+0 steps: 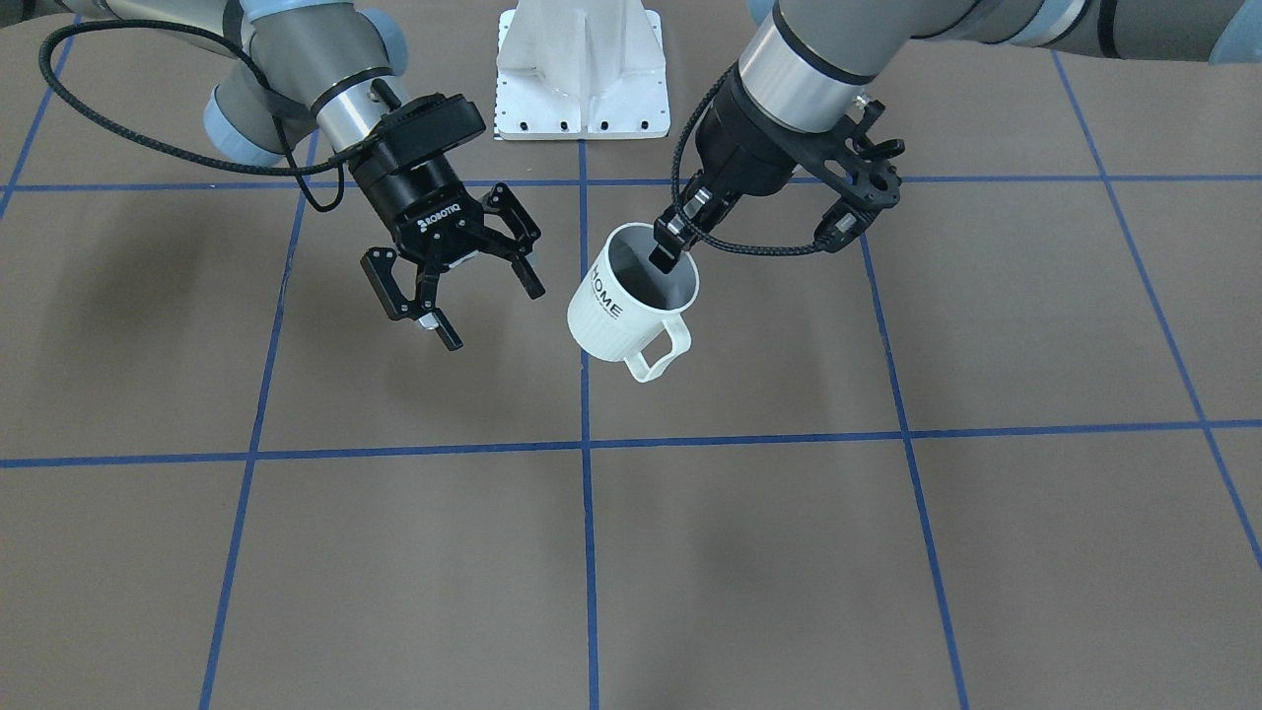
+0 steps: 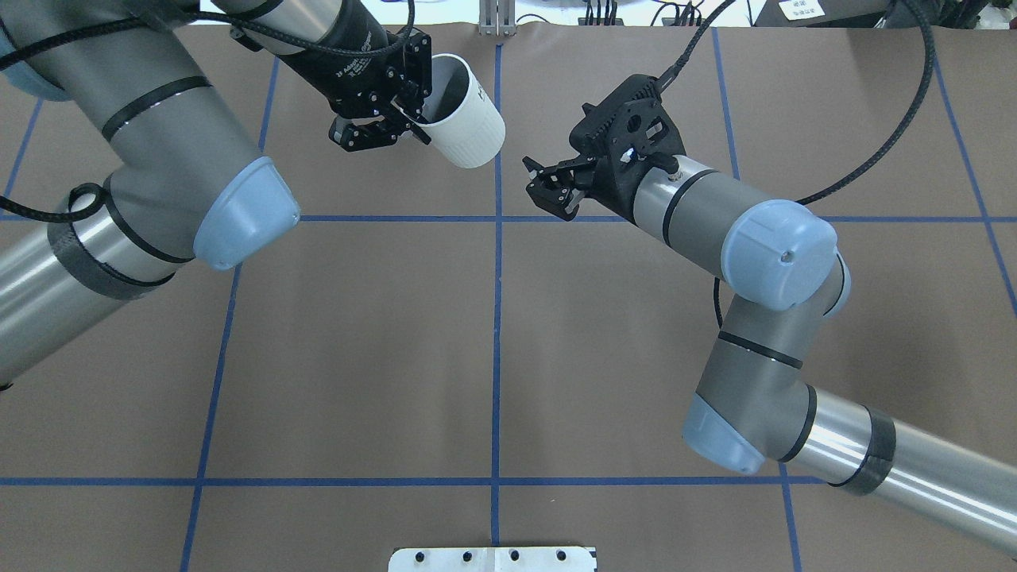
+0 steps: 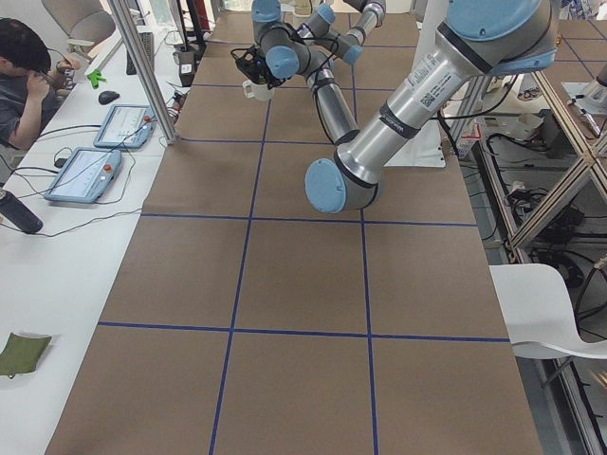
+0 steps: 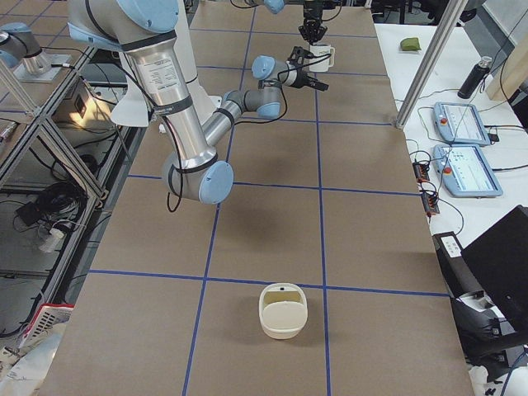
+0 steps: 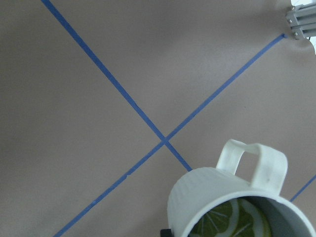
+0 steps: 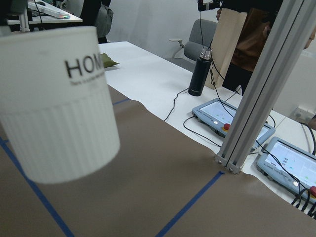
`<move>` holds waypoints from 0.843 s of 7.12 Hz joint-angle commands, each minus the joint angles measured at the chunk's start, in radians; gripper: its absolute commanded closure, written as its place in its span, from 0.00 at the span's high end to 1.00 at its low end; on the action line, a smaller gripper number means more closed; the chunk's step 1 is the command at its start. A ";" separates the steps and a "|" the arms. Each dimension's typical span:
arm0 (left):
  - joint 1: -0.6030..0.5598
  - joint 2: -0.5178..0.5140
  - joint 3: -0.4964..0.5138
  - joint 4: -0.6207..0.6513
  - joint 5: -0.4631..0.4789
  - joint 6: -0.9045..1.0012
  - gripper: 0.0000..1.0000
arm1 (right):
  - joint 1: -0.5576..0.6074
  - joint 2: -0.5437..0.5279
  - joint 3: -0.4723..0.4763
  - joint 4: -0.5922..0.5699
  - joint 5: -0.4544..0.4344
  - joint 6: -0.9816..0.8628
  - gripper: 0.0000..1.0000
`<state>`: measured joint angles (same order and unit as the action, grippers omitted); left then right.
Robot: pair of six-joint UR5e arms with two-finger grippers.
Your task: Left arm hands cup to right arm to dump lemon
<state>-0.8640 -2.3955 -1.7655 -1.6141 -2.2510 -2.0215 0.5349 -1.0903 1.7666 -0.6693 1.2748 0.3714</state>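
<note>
Front-facing view: the white ribbed "HOME" mug hangs tilted above the table. The left gripper is clamped on its rim, one finger down inside the grey interior, the other hidden behind the wall. The mug's bottom is out of sight from this angle. The right gripper is just beside the mug but apart from it, jaws spread and holding nothing.

Overhead view: the mug lies slanted, with its handle hidden underneath. The left gripper is pinching the rim, and the right gripper is spread wide nearby.

Left side view: the mug is far off and too small to show the grip.

Right side view: the mug is again tiny. A cream handled container sits on the table well apart from it.

Left wrist view: the frame's bottom edge cuts off the mug. A lemon slice lies inside, only partly shown.

Right wrist view: the mug fills the left side, blurred, with its lettering cut short and its left side cropped.
</note>
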 commanded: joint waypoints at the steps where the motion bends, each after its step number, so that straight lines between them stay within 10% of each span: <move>1: 0.013 -0.019 0.003 0.000 0.001 -0.011 0.00 | -0.081 0.001 -0.001 0.059 -0.133 -0.090 0.99; 6: 0.043 -0.043 0.004 -0.001 0.001 -0.013 0.00 | -0.092 0.006 0.011 0.060 -0.146 -0.098 0.99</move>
<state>-0.8303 -2.4290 -1.7621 -1.6152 -2.2504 -2.0335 0.4453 -1.0849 1.7766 -0.6093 1.1341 0.2734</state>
